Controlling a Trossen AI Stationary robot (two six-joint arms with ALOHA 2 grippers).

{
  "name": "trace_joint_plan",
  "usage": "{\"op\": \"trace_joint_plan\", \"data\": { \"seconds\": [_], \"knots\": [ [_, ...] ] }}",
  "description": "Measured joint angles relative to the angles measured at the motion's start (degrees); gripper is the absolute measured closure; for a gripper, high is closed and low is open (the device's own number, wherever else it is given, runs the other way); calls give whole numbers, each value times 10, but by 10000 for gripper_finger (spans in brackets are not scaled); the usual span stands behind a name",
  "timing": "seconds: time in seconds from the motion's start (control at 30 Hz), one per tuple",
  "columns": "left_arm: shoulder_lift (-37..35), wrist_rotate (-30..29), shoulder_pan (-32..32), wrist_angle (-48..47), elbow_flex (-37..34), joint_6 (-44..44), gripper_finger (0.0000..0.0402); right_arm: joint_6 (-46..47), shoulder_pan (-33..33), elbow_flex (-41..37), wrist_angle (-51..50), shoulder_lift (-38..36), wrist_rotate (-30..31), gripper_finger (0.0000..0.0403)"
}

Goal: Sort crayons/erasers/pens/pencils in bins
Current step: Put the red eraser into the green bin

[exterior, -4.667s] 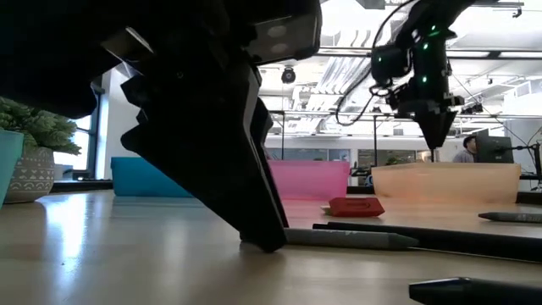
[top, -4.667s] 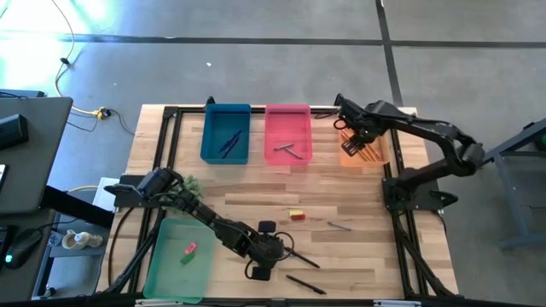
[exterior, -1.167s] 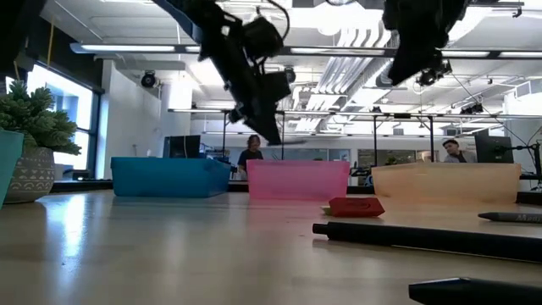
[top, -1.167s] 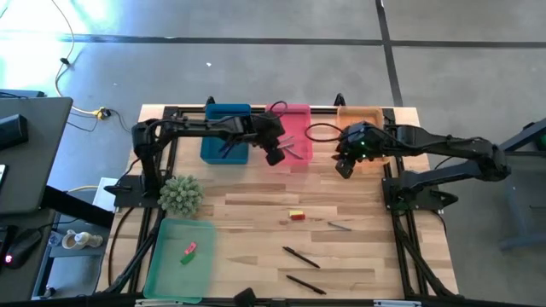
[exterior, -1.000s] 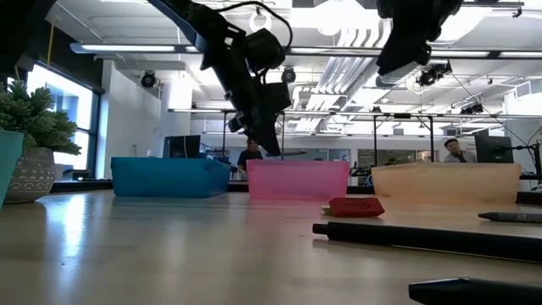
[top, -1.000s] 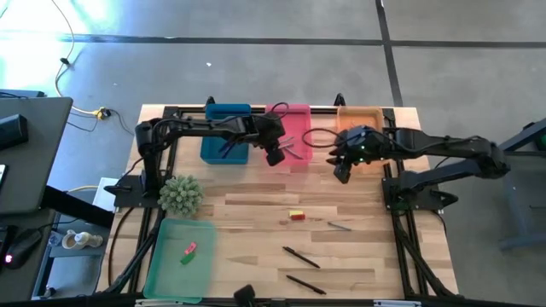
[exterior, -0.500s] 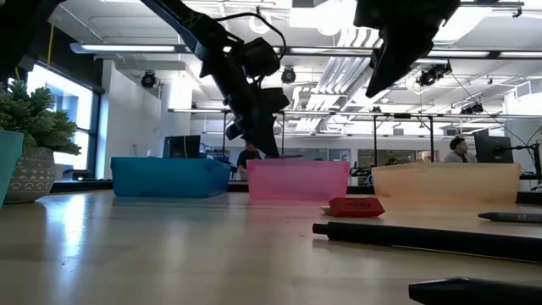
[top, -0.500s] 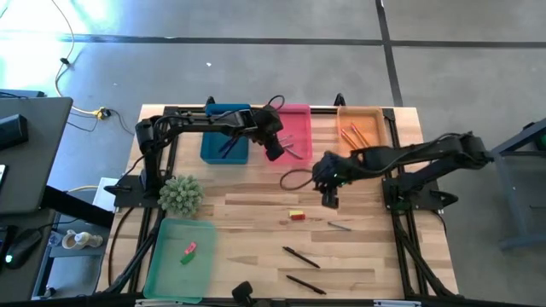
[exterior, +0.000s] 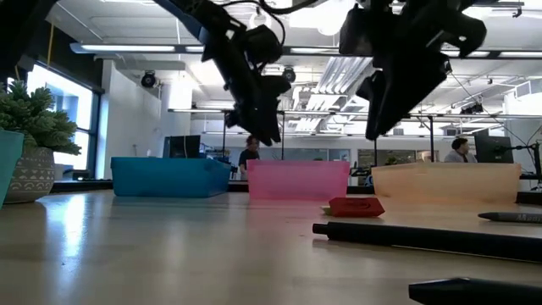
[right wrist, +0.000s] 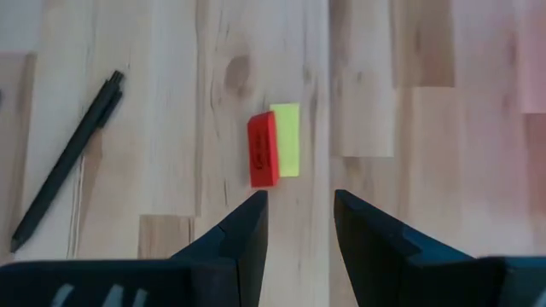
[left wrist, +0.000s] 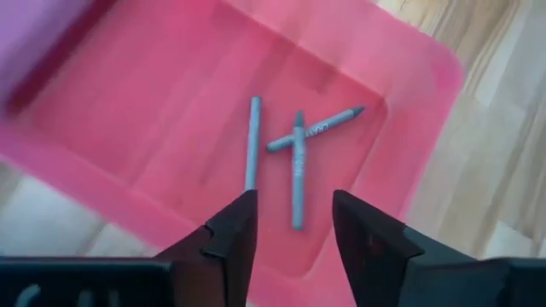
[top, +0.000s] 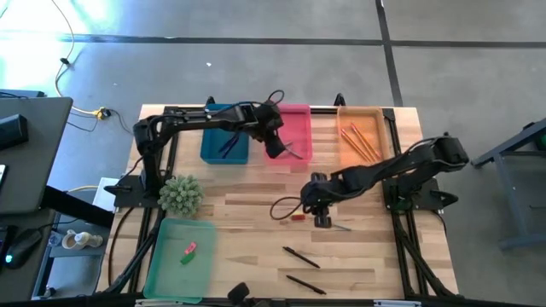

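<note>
The yellow and red eraser [right wrist: 275, 147] lies flat on the wooden table [top: 247, 213], near the middle, well apart from the green bin [top: 175, 275] where a pink and green eraser [top: 188, 251] already sits. Its long side runs the same way as the gap between the right gripper's fingers, so I think the fingers would close across its short side.

The right gripper [top: 320, 209] hangs right above this eraser, just beside it in the high view. Its two fingers are apart and hold nothing. From its wrist camera, the eraser sits straight ahead, just past the fingertips [right wrist: 254, 205]. This arm is much nearer, so the pick looks like its job: go straight down.

The left gripper [top: 275, 147] is far off, over the pink bin [top: 304, 112]. Its fingers are apart and empty. Three grey crayons [left wrist: 294, 162] lie in that bin below it.

Two black pens [top: 301, 257] lie on the table nearer the front edge.
</note>
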Motion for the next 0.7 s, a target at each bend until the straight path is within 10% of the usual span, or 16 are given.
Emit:
{"op": "trace_joint_plan", "data": {
  "seconds": [0.7],
  "knots": [
    [-124,-78,-35,-315,103,18,270,-51,42,0,82,98,10,274]
  ]
}}
